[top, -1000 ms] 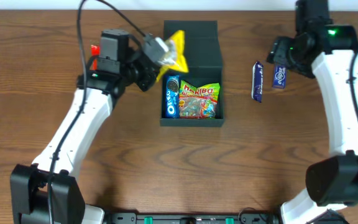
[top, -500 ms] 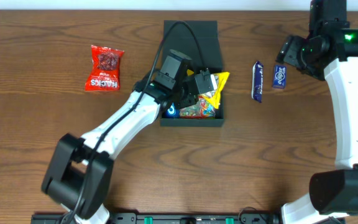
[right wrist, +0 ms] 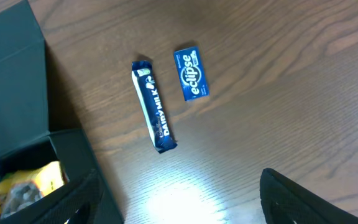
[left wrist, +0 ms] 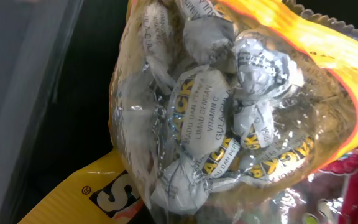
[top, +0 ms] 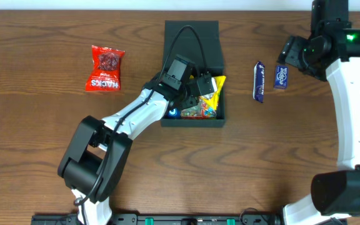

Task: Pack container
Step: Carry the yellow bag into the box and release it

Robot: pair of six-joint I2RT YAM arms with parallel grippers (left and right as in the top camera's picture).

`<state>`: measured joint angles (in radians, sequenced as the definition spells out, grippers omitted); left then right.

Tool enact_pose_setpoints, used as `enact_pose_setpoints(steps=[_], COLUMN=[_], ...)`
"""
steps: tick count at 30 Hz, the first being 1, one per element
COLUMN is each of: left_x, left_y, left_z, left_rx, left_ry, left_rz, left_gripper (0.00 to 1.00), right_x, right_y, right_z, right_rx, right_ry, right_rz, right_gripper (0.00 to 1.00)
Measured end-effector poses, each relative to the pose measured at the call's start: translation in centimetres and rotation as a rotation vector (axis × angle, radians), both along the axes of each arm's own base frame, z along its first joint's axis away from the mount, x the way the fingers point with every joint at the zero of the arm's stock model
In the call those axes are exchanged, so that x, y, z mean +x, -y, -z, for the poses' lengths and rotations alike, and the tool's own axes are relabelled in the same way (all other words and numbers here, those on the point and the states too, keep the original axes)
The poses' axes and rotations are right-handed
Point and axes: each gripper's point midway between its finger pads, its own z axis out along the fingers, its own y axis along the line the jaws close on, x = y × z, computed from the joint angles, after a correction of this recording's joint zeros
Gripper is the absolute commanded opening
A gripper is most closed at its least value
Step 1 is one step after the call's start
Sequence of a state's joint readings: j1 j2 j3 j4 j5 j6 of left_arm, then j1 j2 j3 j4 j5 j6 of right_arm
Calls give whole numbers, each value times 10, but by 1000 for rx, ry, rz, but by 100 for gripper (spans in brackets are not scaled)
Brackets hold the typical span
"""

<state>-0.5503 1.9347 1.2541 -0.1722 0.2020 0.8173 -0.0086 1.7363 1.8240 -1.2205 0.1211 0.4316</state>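
Observation:
The container (top: 192, 122) is a dark square box with its flap lid (top: 192, 36) open toward the back; it also shows in the right wrist view (right wrist: 14, 81). My left gripper (top: 200, 85) is down inside it, shut on a yellow bag of wrapped candies (top: 214, 91) that fills the left wrist view (left wrist: 222, 106); the fingers themselves are hidden there. Under the bag lie a gummy packet (top: 197, 112) and a blue cookie pack (top: 172, 112), mostly covered. My right gripper (right wrist: 179, 205) is open and empty, high above the table right of the box.
A red snack packet (top: 107, 67) lies left of the box. A dark blue chocolate bar (top: 259, 81) (right wrist: 154, 107) and a small blue gum pack (top: 281, 77) (right wrist: 191, 73) lie right of the box. Table edge runs along the back.
My left arm swung from left of the box into it with the yellow bag, uncovering the red packet, then settled a little lower. My right arm rose slightly, then held still.

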Motion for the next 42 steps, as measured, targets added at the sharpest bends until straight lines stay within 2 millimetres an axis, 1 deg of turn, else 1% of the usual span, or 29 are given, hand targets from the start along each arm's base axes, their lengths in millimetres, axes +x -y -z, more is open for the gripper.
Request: enact_pose_setpoints(steps=[1,3,4,5,6,9,12,14,16,17,19,20,22,24,27,29,31,34,36,42], left_x=[0,2,3,5,8,17,21,23,24,24,23,20,16,12,6,4,2,-1,-6,-12], left_y=[0,1,1,1,0,-1,-5,-7,-8,-9,-10,-10,-8,-4,2,5,8,9,11,19], left_z=[1,2,2,1,-1,-6,-13,-26,-56,-76,-109,-128,-142,-145,-135,-125,-110,-75,-59,-32], left_rx=[4,2,2,2,2,-4,-2,-18,-73,-113,-184,-232,-278,-307,-329,-343,-353,-346,-341,-345], left_ry=[2,5,13,21,37,68,86,101,137,158,188,200,200,179,113,63,-2,-127,-189,-286], left_rz=[4,0,-2,-6,-12,-53,-95,-123,-162,-190,-231,-248,-252,-243,-232,-244,-274,-347,-363,-370], left_gripper=[27,35,44,80,95,95,95,95,95,95,96,83,47,6,6,6,6,6,6,6], right_x=[0,0,0,0,0,0,0,0,0,0,-1,-1,-2,-2,-3,-3,-3,-3,-3,-4], right_y=[0,0,0,0,0,0,0,0,0,0,0,0,0,0,0,0,0,0,0,0], right_z=[0,0,0,0,0,0,0,0,0,0,0,0,1,1,1,1,1,2,2,2], right_rx=[0,0,0,0,0,0,0,0,0,0,0,0,0,0,0,0,0,0,0,-3], right_ry=[0,0,0,0,0,-1,-1,-1,-2,-2,-3,-4,-8,-11,-14,-14,-14,-15,-16,-17], right_rz=[0,0,0,0,0,0,0,0,0,0,0,0,0,0,0,0,0,0,-1,-7], right_gripper=[82,82,82,82,82,83,83,83,83,83,83,83,83,83,83,84,83,83,83,83])
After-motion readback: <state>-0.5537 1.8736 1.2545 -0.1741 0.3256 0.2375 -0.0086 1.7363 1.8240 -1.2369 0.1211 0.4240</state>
